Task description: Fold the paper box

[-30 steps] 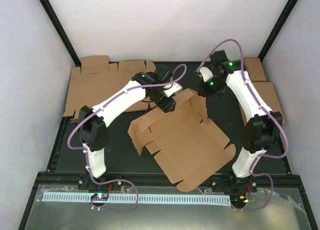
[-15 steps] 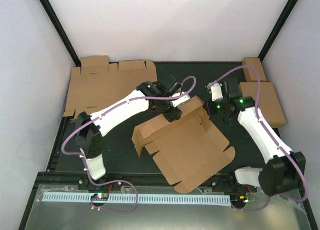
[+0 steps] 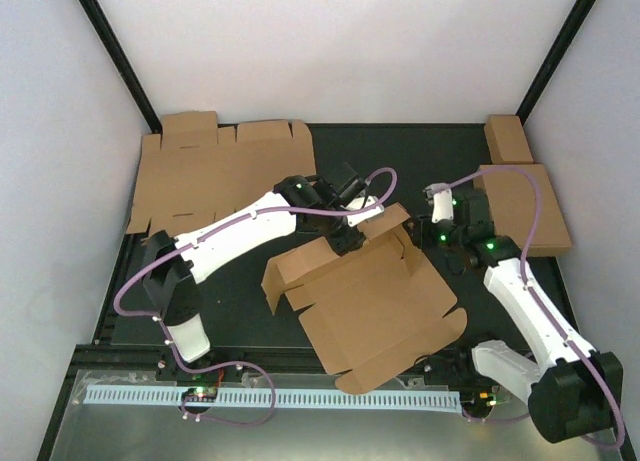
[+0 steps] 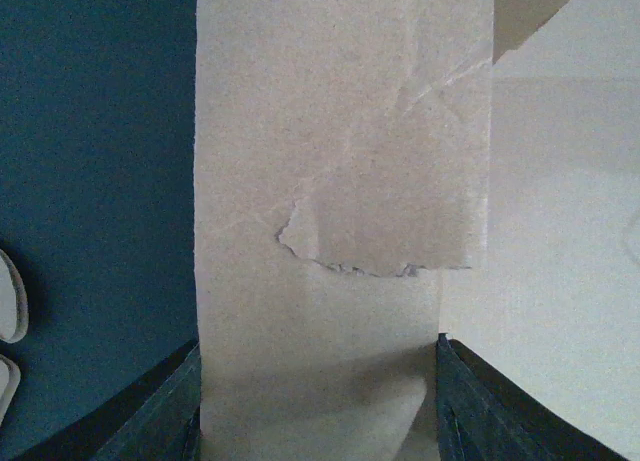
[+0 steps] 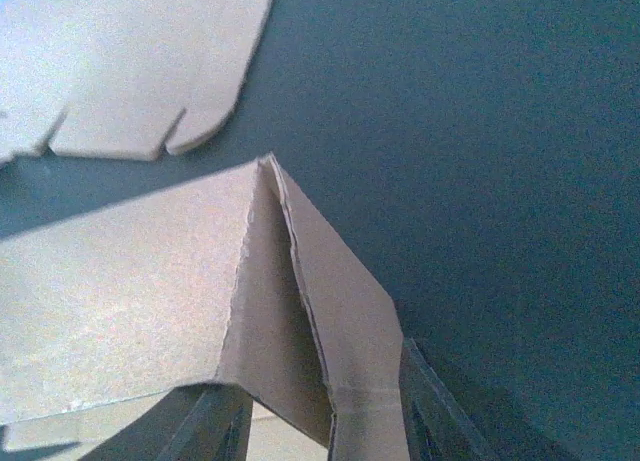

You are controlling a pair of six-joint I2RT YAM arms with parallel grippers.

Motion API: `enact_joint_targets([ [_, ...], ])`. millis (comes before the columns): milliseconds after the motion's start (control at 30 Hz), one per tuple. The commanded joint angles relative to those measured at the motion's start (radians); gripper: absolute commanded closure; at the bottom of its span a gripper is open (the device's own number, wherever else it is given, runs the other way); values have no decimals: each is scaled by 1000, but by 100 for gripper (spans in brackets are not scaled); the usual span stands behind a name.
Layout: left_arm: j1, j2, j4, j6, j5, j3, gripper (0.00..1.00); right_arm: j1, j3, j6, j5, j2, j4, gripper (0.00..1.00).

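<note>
Matte black table [image 3: 235, 301] — left claw [image 4: 317, 349] and right claw [image 5: 320, 381] gape astride creased brown paper box [image 3: 375, 301] flaps

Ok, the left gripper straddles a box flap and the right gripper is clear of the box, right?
No: the right wrist view shows a fold of the paper box between the fingers of the right gripper too. The left gripper does straddle a flap.

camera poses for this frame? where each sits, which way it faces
Top external: above and behind the bases, looking down at the paper box; both arms show.
Left wrist: on the left gripper, facing a box flap between its fingers.
Right wrist: on the right gripper, facing a raised box corner between its fingers.
All three share the paper box.
</note>
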Motion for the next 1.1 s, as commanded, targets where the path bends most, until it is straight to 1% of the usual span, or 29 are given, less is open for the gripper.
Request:
enact_joint_targets([
  [0,-20,0,-59,27,31,-21,49,-42,-10,50,-106,-54,113,57],
  [133,-20,1,-60,27,25,-16,48,-82,6,54,-192,-64,83,51],
  [200,-20,1,-60,27,24,-14,48,-99,10,53,-221,-80,69,49],
  [267,-20,1,-61,27,21,-12,48,-109,10,50,-232,-106,52,45],
  [400,-20,4,-63,27,11,-7,48,-126,0,41,-229,-153,12,42],
  [633,-20,2,-71,27,3,2,49,-152,-25,77,-230,-200,30,40],
  [733,-21,-1,-72,28,1,2,49,-151,-25,97,-231,-162,51,40],
  [867,-21,-2,-74,27,1,6,49,-153,-18,111,-283,-99,89,41],
  [967,-21,-5,-73,25,4,5,49,-153,-20,112,-280,-77,97,41],
  [1033,-21,-7,-73,24,11,9,48,-152,-30,108,-275,-74,97,43],
  [1067,-21,-7,-71,24,17,11,48,-153,-38,106,-273,-75,96,46],
])
